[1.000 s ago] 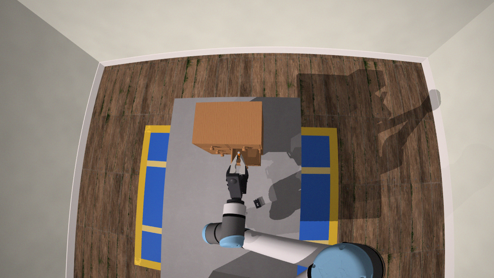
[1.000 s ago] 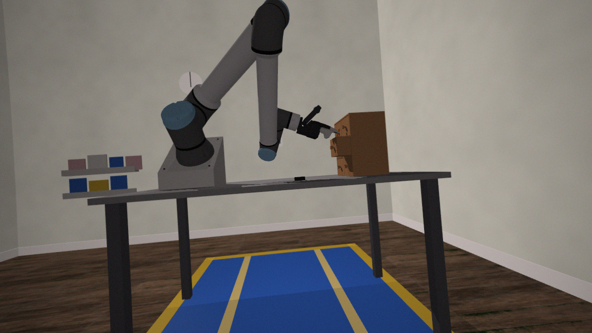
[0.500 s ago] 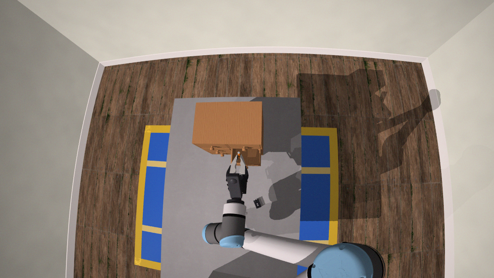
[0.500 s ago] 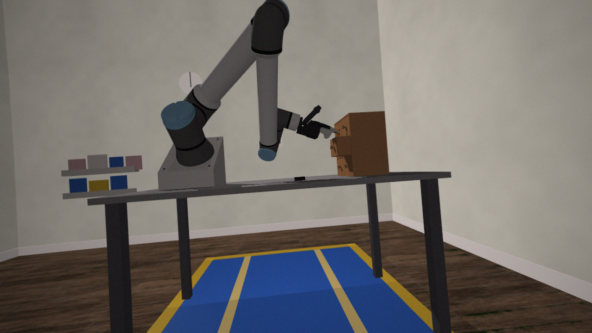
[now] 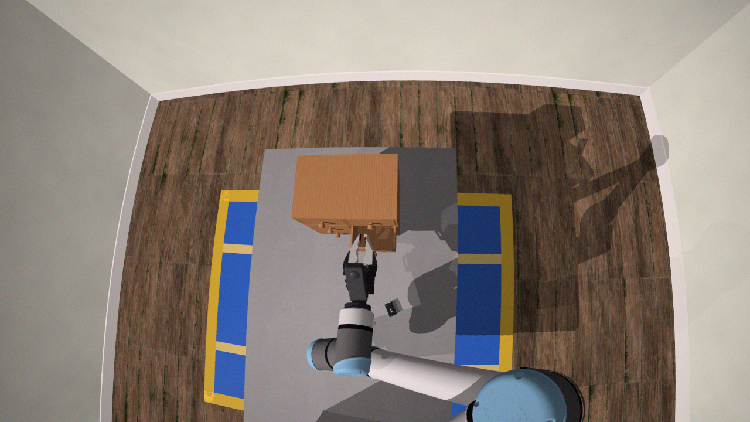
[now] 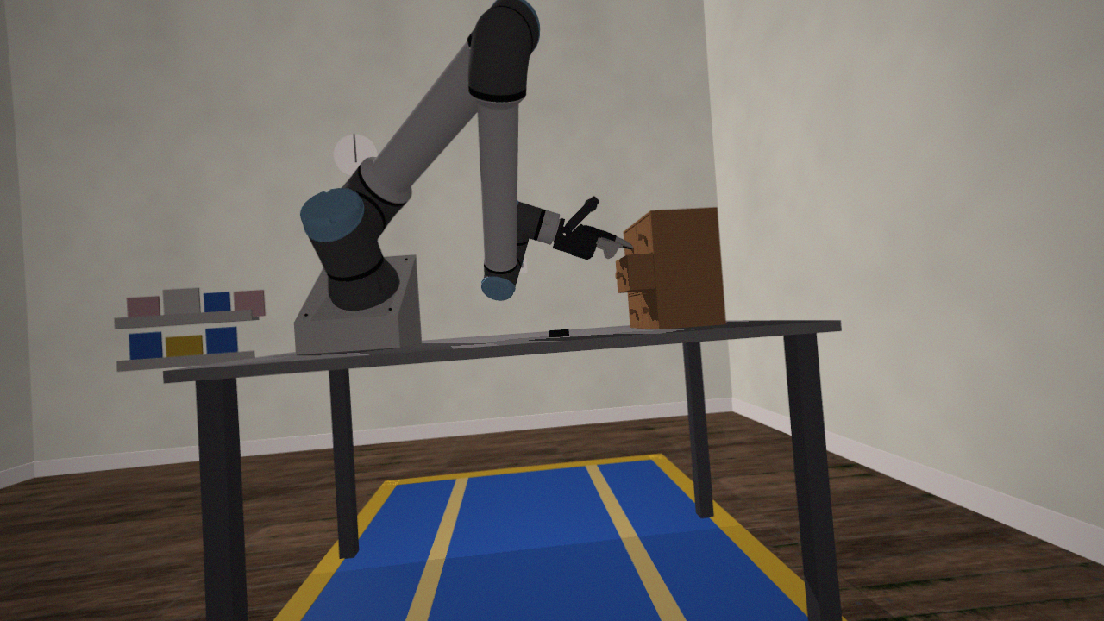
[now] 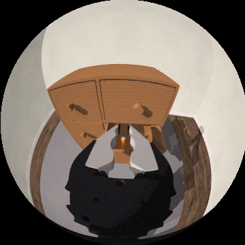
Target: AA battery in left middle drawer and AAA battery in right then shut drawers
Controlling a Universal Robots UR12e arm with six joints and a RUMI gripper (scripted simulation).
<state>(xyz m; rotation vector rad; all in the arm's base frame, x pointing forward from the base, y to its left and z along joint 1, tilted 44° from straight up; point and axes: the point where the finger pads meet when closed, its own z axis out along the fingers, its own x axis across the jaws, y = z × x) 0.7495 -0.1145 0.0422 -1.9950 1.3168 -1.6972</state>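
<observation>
Top: gripper [image 5: 362,235] [image 6: 632,247] [image 7: 124,125] over open right middle drawer [image 5: 390,244] [image 6: 639,272] [image 7: 122,158], at front of chest [image 5: 345,186] [image 6: 686,270] [image 7: 126,73]. Risk: fingers snag drawer wall on retreat, pull stopless drawer out.
Exterior: fingertips near chest's upper front; contact unclear.
Wrist: fingers slightly parted, nothing pinched; orange battery [image 7: 122,143] below them, inside chest's drawer area, seemingly released; AA/AAA unreadable.

From where I stand over the table [image 5: 293,293] [image 6: 493,343], the chest [image 5: 347,186] [image 6: 683,270] [image 7: 136,99] sits on it toward twelve o'clock; its pulled-out drawer [image 5: 390,244] [image 6: 637,273] juts toward six, a battery [image 7: 123,143] inside.
</observation>
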